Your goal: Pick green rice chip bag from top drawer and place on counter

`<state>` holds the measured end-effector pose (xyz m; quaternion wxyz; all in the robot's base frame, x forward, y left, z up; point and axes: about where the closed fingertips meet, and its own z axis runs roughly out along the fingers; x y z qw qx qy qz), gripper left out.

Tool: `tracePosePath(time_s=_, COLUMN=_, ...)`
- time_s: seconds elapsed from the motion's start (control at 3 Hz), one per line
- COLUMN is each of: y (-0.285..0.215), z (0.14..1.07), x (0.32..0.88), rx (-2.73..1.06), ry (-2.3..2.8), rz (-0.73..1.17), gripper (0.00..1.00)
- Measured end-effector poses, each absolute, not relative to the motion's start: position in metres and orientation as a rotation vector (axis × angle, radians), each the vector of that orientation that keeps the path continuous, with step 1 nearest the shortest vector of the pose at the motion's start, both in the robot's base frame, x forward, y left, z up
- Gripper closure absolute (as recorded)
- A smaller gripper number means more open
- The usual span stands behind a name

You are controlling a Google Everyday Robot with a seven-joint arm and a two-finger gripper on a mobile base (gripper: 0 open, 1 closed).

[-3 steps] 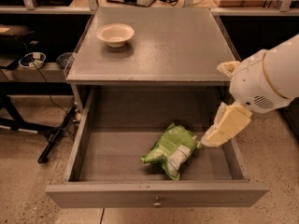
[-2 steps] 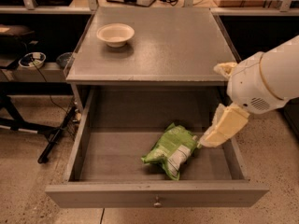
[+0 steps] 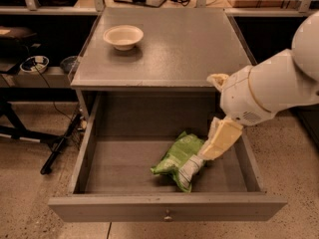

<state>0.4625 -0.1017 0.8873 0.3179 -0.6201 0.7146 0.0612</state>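
Note:
The green rice chip bag (image 3: 176, 161) lies crumpled on the floor of the open top drawer (image 3: 124, 209), right of its middle. My gripper (image 3: 208, 149), cream coloured, hangs from the white arm (image 3: 264, 91) and reaches down into the drawer from the right. Its tip is at the bag's upper right edge and seems to touch it. The bag rests on the drawer floor. The counter (image 3: 179, 49) is the grey top of the cabinet, just behind the drawer.
A cream-white bowl (image 3: 123, 36) sits on the counter's back left. The drawer has a small round knob (image 3: 168, 215) on its front panel. Dark shelves with cables and small dishes (image 3: 34, 63) stand to the left, and a black stand leg (image 3: 57, 148) lies on the floor.
The arm and gripper have moved a little left and down, toward the right edge of the bag. The bag and bowl have not moved.

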Motion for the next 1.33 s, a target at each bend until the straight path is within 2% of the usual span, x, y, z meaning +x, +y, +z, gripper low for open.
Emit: tracePosePath(time_s=1.33, y=-0.084, z=0.845, x=0.472, rx=-1.726, ry=1.87, rz=0.078, gripper=0.0)
